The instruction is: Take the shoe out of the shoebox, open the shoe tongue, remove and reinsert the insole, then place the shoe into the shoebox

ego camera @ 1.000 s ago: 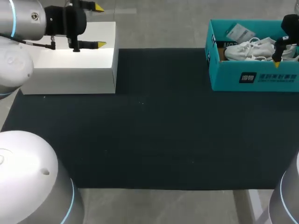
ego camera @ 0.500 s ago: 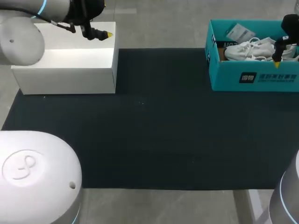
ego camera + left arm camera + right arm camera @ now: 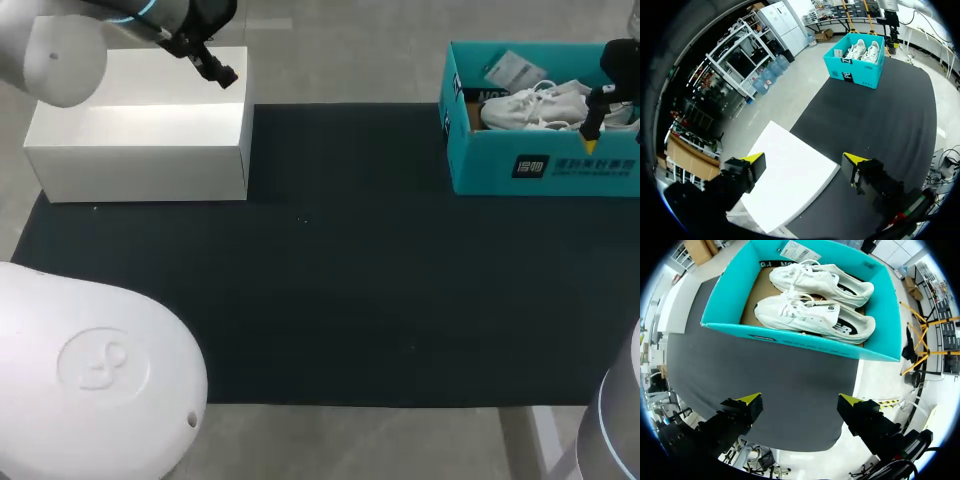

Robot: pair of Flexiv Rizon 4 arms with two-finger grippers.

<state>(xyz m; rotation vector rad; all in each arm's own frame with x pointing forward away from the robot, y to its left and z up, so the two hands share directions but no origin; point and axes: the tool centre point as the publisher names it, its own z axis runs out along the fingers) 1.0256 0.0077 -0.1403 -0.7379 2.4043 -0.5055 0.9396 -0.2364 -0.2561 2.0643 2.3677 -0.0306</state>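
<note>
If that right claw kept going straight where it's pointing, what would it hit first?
Probably the black mat, just outside the near wall of the shoebox. The right gripper, open, points at that strip; the white shoes lie further on inside the box. Depth is unclear, so it might clip the wall.

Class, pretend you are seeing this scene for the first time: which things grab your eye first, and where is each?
The bright teal shoebox at the far right corner of the black mat stands out most, with a pair of white shoes lying side by side inside. At the far left sits a plain white box, with the left gripper open above it.
</note>
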